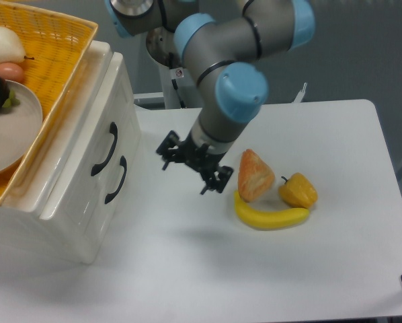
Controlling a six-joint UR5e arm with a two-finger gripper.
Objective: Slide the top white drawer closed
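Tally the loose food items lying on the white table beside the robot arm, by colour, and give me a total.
Yellow: 2, the banana and the small yellow pepper.
Orange: 1, the wedge-shaped piece leaning by the banana.
Total: 3

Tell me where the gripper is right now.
The gripper hangs over the table's middle, between the top white drawer on the image's left and the bread slice on its right, touching neither.
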